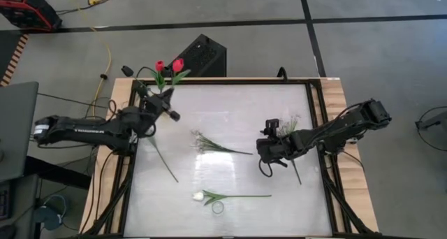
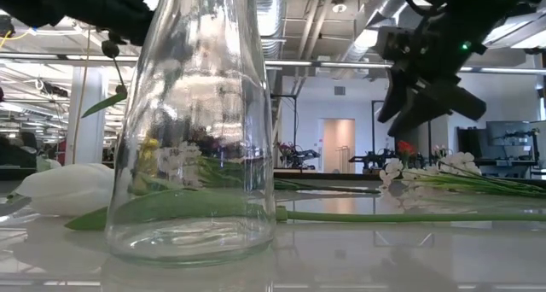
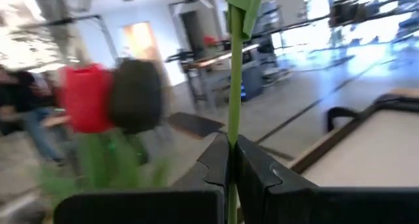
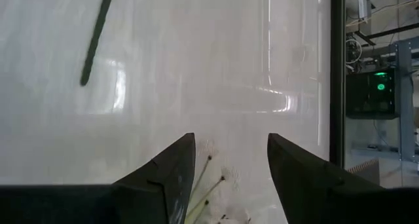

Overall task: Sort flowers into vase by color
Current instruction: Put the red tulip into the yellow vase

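Note:
My left gripper [image 1: 159, 103] [image 3: 230, 142] is at the far left of the table, shut on a green stem that carries red tulips [image 1: 177, 64] [image 3: 88, 96] and a dark tulip [image 3: 134, 96]. My right gripper [image 1: 269, 138] [image 2: 414, 113] [image 4: 230, 137] hangs open just above a sprig of tiny white blossoms [image 1: 290, 126] [image 2: 461, 164] that lies flat at the right. A second sprig [image 1: 209, 145] lies mid-table. A white tulip [image 1: 199, 196] [image 2: 60, 189] lies beside the glass vase [image 1: 218, 207] [image 2: 196, 121], which stands upright near the front edge. My left gripper pinches the green stem [image 3: 234, 86] between its two shut fingers, below the flower heads. The fingers come in roughly level from the table's left and lie across the stem. The heads stand past the far left corner. The lower stem [image 1: 166, 162] slants down toward the table; whether its end touches, I cannot tell.
The white tabletop has a wooden border [image 1: 335, 92] and a black frame. A black box [image 1: 201, 54] sits on the floor beyond the far edge, with cables nearby. The end of another stem [image 4: 88, 67] lies on the table ahead of my right gripper.

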